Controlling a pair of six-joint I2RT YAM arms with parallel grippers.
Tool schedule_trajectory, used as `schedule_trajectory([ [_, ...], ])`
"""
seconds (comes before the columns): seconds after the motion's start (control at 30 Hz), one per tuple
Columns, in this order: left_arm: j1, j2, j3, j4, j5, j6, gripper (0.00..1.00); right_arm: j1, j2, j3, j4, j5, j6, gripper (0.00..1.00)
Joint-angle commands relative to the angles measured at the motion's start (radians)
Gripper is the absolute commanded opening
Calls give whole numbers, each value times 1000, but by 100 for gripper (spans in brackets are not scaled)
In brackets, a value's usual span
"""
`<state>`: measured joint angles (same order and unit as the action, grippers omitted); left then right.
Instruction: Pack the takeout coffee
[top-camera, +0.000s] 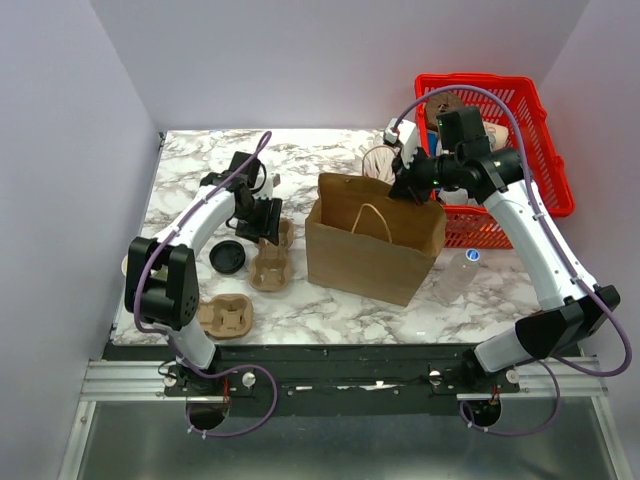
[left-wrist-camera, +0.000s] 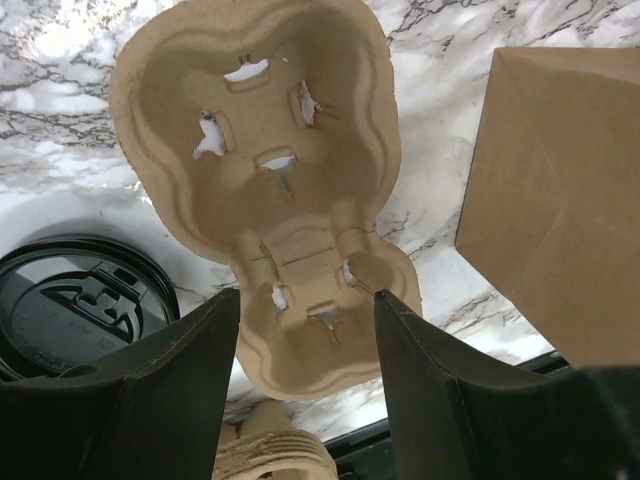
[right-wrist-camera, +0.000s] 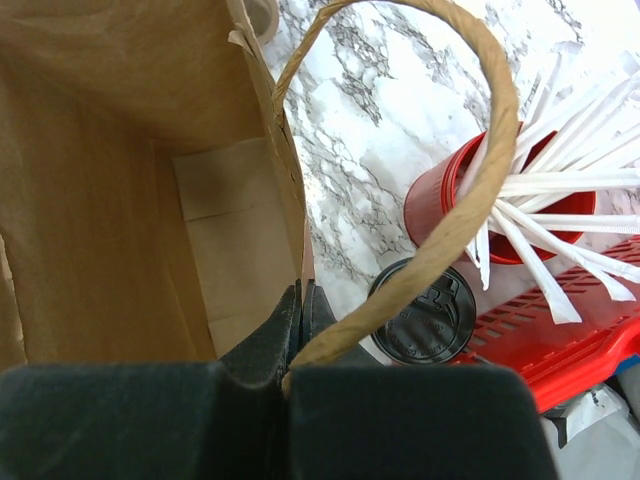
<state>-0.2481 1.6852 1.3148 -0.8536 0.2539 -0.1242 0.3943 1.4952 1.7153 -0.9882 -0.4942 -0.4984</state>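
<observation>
Well, at the left of the overhead view the takeout coffee (top-camera: 228, 257) stood on the bench (top-camera: 330, 150) just left of a pulp cup carrier (left-wrist-camera: 270, 130). Only its round black lid showed to me, so I took it for the coffee on that alone. It was in neither the carrier nor the bag. Another carrier (top-camera: 225, 317) lay nearer the bottom edge.

My left pincer (left-wrist-camera: 305, 300) hung over the first carrier's far end, half-wide. I saw no clamp on it, and the wells were empty.

In the middle of the frame the paper bag (top-camera: 370, 250) stood upright with its mouth open, and the part of its inside that I could see held nothing. My right pincer (right-wrist-camera: 302, 300) was pinched fast on the bag's far rim beside the handle.

Further right, a second black-lidded cup (right-wrist-camera: 425, 320) with a pale wall sat just beside a red cup of white sticks (right-wrist-camera: 450, 210). A red basket (top-camera: 530, 120) filled the upper right.

I judged the packing barely begun. The bag was held ready and the carrier was about to be gripped, but the coffee was yet to be seated and bagged.
</observation>
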Motion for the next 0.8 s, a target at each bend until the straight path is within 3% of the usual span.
schedule_trajectory([
  [0.0, -5, 25, -12, -9, -16, -58, 64, 6, -13, -16, 20, 20, 14, 1],
  [0.77, -56, 94, 0, -16, -70, -54, 61, 6, -4, -11, 34, 20, 11, 1],
])
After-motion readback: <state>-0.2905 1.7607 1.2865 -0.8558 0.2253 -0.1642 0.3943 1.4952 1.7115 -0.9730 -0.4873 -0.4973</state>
